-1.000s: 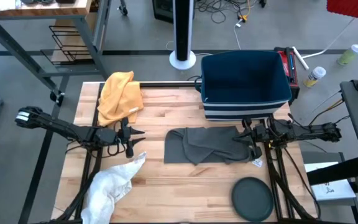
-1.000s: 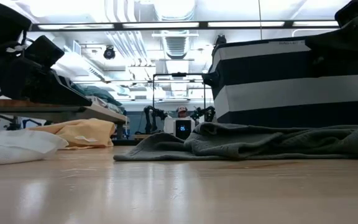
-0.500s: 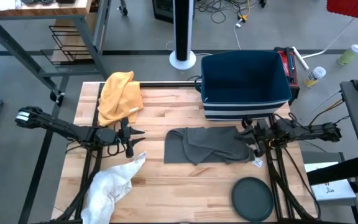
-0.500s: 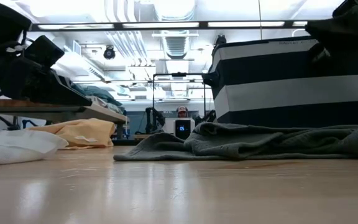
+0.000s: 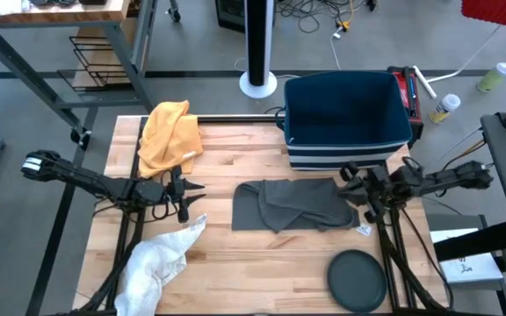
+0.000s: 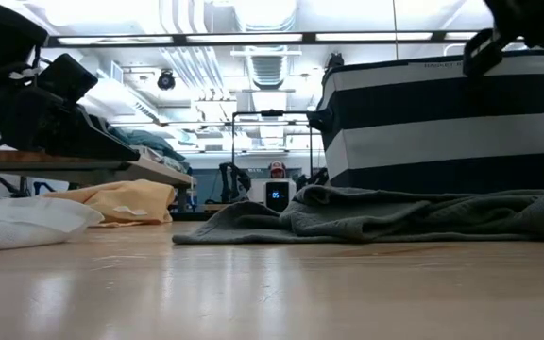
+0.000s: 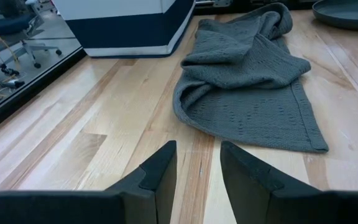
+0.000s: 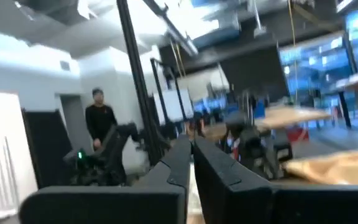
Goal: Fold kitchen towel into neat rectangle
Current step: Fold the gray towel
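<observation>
**Towel half-folded; right end effector lifted off**

Towel (image 5: 292, 204) lies mid-surface, in front of bin (image 5: 348, 118), rumpled w/ one flap laid over itself: fold looks begun, not yet a rectangle. Right end effector (image 5: 356, 186) sits above towel's right end, tilted up toward the room; fingers (image 8: 178, 163) nearly touching, nothing between them, so empty. Left end effector (image 5: 190, 195) waits left of towel, fingers partly apart, empty, aimed at near edge, prob. ready to pin or grab it. Yellow cloth (image 5: 169, 133), white cloth (image 5: 160, 261), plate (image 5: 356, 279) lie apart from towel.
</observation>
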Tool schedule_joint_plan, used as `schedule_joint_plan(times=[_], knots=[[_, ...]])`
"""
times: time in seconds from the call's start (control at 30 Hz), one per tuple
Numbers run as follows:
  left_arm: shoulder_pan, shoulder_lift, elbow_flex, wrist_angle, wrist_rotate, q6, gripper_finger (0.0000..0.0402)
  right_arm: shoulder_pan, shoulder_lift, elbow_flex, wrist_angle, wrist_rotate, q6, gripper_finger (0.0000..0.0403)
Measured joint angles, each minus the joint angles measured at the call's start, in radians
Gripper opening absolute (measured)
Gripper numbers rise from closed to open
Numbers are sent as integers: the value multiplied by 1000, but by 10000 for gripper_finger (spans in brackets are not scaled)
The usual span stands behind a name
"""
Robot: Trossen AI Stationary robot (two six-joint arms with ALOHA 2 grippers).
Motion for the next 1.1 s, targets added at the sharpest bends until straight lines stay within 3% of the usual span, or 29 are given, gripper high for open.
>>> schedule_joint_plan(times=[0.2, 0.33, 0.47, 0.57, 0.83, 0.93, 1.03, 1.1], knots=[[0, 0, 0, -1, 0, 0, 116, 110, 353, 200, -94, 17, -51, 85], [0, 0, 0, 0, 0, 0, 116, 153, 522, 406, -474, 43, -64, 125], [0, 0, 0, 0, 0, 0, 116, 184, 624, 584, -960, 154, 31, 146], [0, 0, 0, 0, 0, 0, 116, 202, 675, 632, -1141, 208, 155, 156], [0, 0, 0, 0, 0, 0, 116, 243, 688, 541, -1287, 288, 546, 162], [0, 0, 0, 0, 0, 0, 116, 244, 717, 494, -1191, 286, 640, 162], [0, 0, 0, 0, 0, 0, 116, 248, 775, 486, -1018, 305, 632, 162], [0, 0, 0, 0, 0, 0, 116, 247, 830, 488, -994, 334, 604, 162]])
